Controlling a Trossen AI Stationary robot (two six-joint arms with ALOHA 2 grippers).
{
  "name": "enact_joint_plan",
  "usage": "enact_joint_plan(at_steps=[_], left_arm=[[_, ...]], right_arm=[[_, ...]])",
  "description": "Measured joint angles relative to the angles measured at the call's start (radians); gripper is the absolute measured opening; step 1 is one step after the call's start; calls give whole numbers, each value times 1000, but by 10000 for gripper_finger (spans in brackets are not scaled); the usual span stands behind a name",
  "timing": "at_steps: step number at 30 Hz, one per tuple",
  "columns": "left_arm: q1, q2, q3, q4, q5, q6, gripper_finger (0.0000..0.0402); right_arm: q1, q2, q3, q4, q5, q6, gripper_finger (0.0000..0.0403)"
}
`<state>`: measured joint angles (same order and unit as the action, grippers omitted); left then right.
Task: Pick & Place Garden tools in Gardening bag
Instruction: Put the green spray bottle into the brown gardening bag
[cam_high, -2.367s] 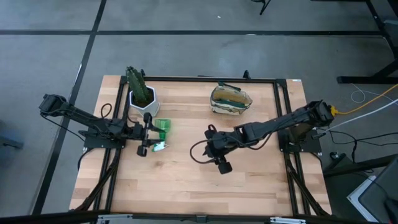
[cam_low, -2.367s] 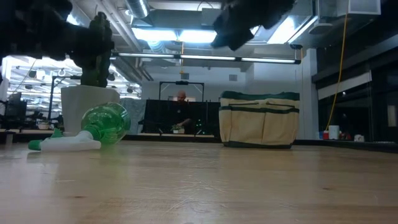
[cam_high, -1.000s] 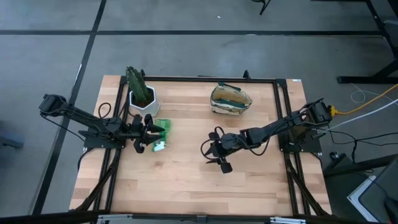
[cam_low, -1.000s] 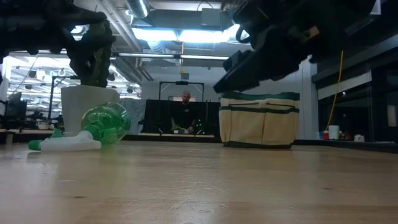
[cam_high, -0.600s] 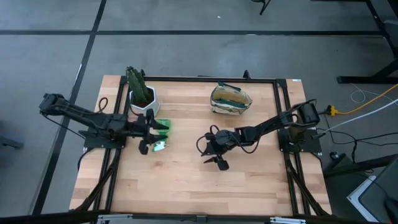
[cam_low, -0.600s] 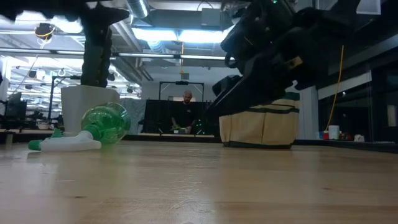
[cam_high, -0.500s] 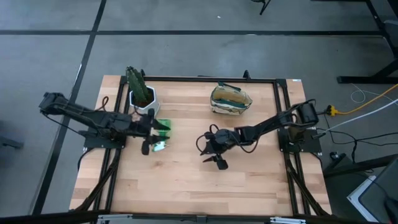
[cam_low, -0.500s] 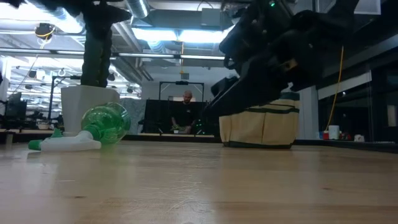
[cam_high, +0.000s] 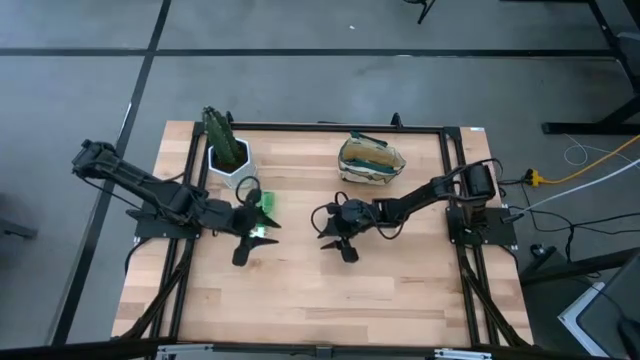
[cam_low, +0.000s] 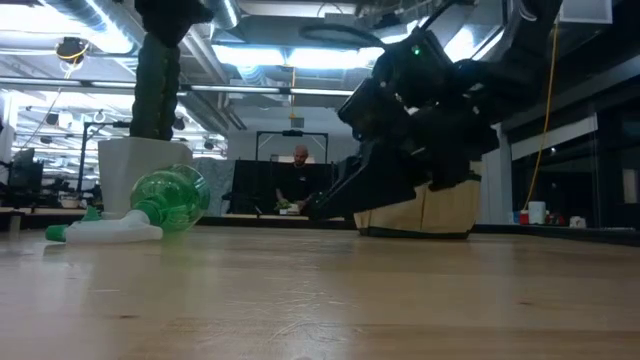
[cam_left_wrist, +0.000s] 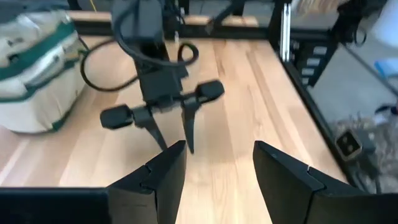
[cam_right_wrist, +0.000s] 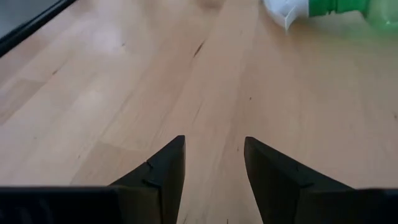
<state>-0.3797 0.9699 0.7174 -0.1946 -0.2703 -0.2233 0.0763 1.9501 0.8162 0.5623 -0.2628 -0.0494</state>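
Note:
A green-and-white spray bottle (cam_high: 262, 208) lies on its side on the table in front of the cactus pot; it also shows in the low view (cam_low: 165, 205) and the right wrist view (cam_right_wrist: 329, 9). The beige bag with green trim (cam_high: 370, 160) stands upright at the far middle. My left gripper (cam_high: 268, 226) is open and empty above the bottle's near side, pointing toward the table's right; it also shows in its own wrist view (cam_left_wrist: 217, 165). My right gripper (cam_high: 323, 230) is open and empty, low over the table's middle (cam_right_wrist: 211, 163), pointing left toward the bottle. No trowel, rake or shears show on the table.
A white pot with a tall green cactus (cam_high: 228, 150) stands at the far left, just behind the bottle. The two grippers face each other a short way apart at mid-table. Bare wood (cam_high: 330, 300) lies along the near half. A person (cam_low: 292, 180) sits beyond the table.
My left gripper has gone toward the table's right edge and a little nearer, passing over the spray bottle. My right gripper has gone toward the left and far edges and has come down close to the table. The bottle and the bag have stayed in place.

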Motion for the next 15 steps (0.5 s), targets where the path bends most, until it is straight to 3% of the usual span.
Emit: enact_joint_plan(at_steps=[15], left_arm=[[-25, 122, 0, -181, -87, -130, 182]], right_arm=[[1, 68, 0, 51, 0, 0, 167]])
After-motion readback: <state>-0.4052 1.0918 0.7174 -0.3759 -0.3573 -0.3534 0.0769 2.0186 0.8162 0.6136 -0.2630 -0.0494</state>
